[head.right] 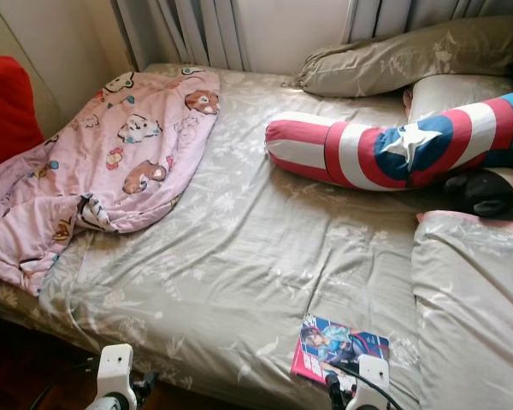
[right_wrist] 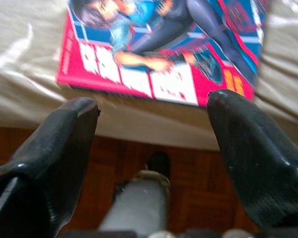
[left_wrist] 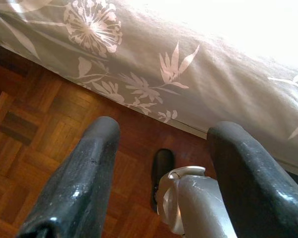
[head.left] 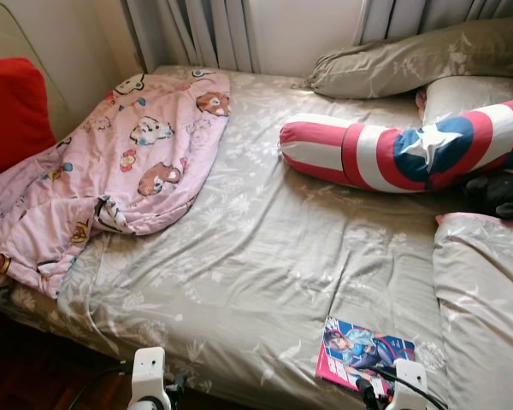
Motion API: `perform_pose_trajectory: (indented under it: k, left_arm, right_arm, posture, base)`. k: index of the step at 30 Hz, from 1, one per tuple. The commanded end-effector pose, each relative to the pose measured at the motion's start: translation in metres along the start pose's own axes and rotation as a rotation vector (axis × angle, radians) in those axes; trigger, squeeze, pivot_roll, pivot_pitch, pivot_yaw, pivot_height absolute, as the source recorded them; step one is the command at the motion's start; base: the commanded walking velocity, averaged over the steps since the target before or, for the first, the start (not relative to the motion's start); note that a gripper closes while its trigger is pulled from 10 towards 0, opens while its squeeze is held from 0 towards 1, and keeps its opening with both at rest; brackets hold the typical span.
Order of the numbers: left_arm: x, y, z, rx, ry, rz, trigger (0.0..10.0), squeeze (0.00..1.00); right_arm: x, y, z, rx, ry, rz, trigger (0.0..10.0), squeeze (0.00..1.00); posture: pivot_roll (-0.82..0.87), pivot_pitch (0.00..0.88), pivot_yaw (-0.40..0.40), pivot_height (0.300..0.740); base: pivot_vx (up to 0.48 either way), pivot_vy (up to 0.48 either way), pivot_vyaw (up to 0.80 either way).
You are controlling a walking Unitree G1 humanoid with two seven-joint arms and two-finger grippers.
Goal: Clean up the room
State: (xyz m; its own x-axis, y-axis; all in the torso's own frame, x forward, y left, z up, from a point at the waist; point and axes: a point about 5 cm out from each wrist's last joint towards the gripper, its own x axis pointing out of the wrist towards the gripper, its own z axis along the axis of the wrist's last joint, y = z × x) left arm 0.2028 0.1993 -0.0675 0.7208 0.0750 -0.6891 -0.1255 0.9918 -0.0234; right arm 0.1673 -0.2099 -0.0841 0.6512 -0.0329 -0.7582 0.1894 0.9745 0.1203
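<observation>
A comic book (head.left: 362, 353) with a pink and blue cover lies flat near the bed's front edge, right of centre. My right gripper (right_wrist: 151, 111) is open just in front of the book (right_wrist: 159, 49), fingers (right_wrist: 243, 148) spread wide, nothing between them. My left gripper (left_wrist: 161, 148) is open too, low beside the bed's side over the wooden floor (left_wrist: 49, 129). A pink cartoon blanket (head.left: 111, 171) lies crumpled on the bed's left. A red, white and blue shield-pattern bolster (head.left: 410, 149) rests at the right.
The bed (head.left: 256, 256) has a grey floral sheet. Grey pillows (head.left: 410, 60) sit at the head, a folded grey cover (head.left: 483, 299) at the right, a red cushion (head.left: 13, 111) at the far left. Curtains (head.left: 197, 30) hang behind.
</observation>
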Motion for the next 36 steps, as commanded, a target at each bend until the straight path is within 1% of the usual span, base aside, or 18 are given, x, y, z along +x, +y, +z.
perform_pose_trajectory:
  k: [1,4,5,7,8,10,12,36]
  left_arm:
    - [-0.002,0.006,-0.009,-0.014,0.043,0.021,10.0,0.00]
    - [-0.003,0.009,-0.010,-0.018,0.051,0.038,10.0,0.00]
    - [-0.003,0.009,-0.010,-0.006,0.055,0.031,10.0,0.00]
    - [-0.003,0.008,-0.011,-0.007,0.061,0.027,10.0,0.00]
    - [-0.003,0.008,-0.011,-0.007,0.061,0.027,10.0,0.00]
    - [-0.003,0.008,-0.012,-0.007,0.065,0.027,10.0,0.00]
    - [-0.003,0.008,-0.013,-0.007,0.067,0.027,10.0,0.00]
    - [-0.005,0.007,-0.018,-0.005,0.079,0.022,10.0,0.00]
  right_arm:
    - [-0.002,-0.002,-0.009,-0.009,0.031,0.002,10.0,0.00]
    - [-0.005,-0.008,-0.013,0.017,0.034,-0.020,10.0,0.00]
    - [-0.006,-0.012,-0.015,0.055,0.037,-0.041,10.0,0.00]
    - [-0.008,-0.015,-0.016,0.056,0.041,-0.046,10.0,0.00]
    - [-0.008,-0.015,-0.016,0.056,0.041,-0.046,10.0,0.00]
    - [-0.005,-0.007,-0.014,0.057,0.030,-0.035,10.0,0.00]
    - [-0.005,-0.006,-0.013,0.065,0.024,-0.032,10.0,0.00]
    - [-0.005,-0.003,-0.016,0.084,0.028,-0.015,10.0,0.00]
  posture:
    - [0.05,0.063,0.051,0.740]
    - [0.05,0.058,0.054,0.740]
    - [0.05,0.054,0.055,0.740]
    - [0.05,0.052,0.056,0.740]
    - [0.05,0.052,0.056,0.740]
    - [0.04,0.045,0.056,0.740]
    - [0.04,0.045,0.056,0.740]
    - [0.05,0.028,0.060,0.740]
  base:
    - [0.000,0.000,0.00]
    - [0.000,0.401,0.78]
    - [0.000,0.480,0.00]
    - [0.000,0.480,0.00]
    - [0.000,0.480,0.00]
    - [0.000,0.480,0.00]
    - [0.000,0.480,0.00]
    - [0.000,0.480,0.00]
